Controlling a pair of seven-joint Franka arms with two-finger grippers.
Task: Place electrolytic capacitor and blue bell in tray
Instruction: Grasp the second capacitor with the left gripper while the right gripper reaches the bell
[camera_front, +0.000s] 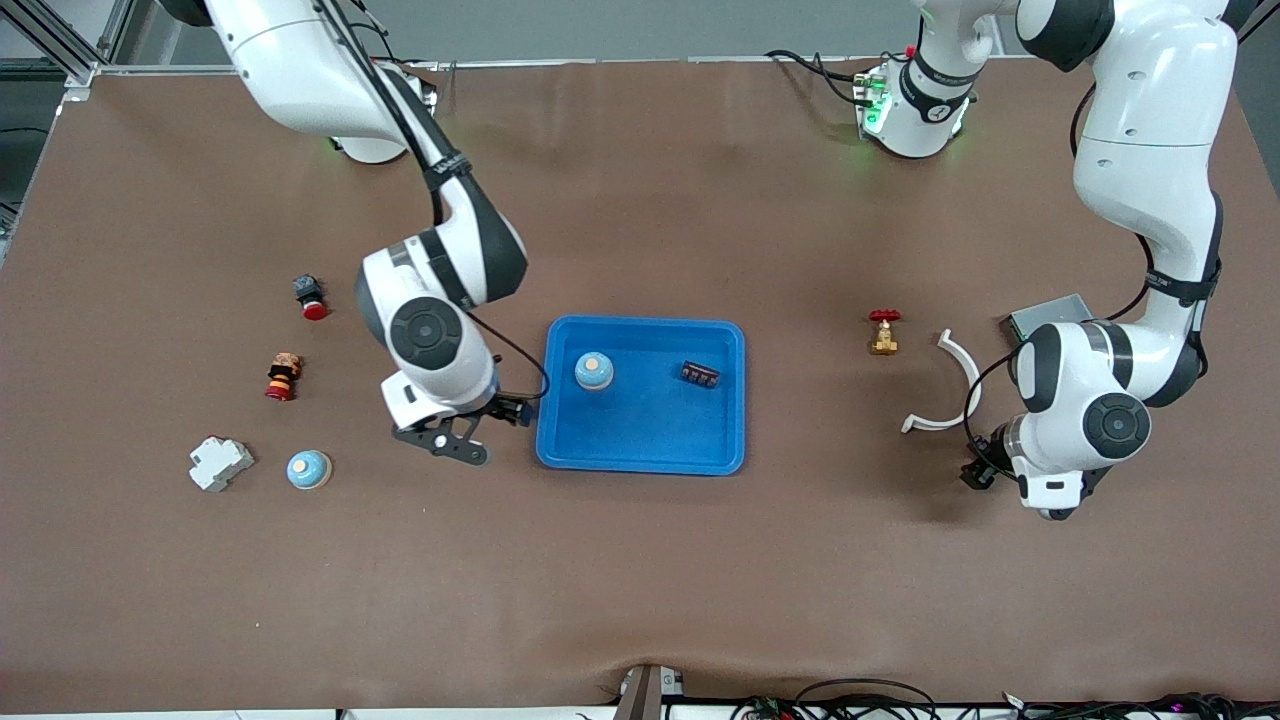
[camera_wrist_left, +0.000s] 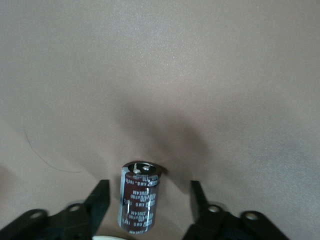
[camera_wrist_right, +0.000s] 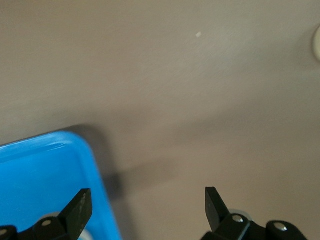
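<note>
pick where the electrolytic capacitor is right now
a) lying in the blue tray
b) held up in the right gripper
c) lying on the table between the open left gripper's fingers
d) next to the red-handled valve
c: the left wrist view shows the electrolytic capacitor on its side on the table between the spread fingers of the left gripper, not gripped.

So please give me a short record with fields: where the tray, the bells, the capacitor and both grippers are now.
tray: blue tray mid-table
tray contents: one blue bell and a small black part
second bell: blue bell on the table, toward the right arm's end
capacitor: capacitor on its side on the table between the open fingers of the left gripper
right gripper: right gripper open, empty, over the tray's edge
</note>
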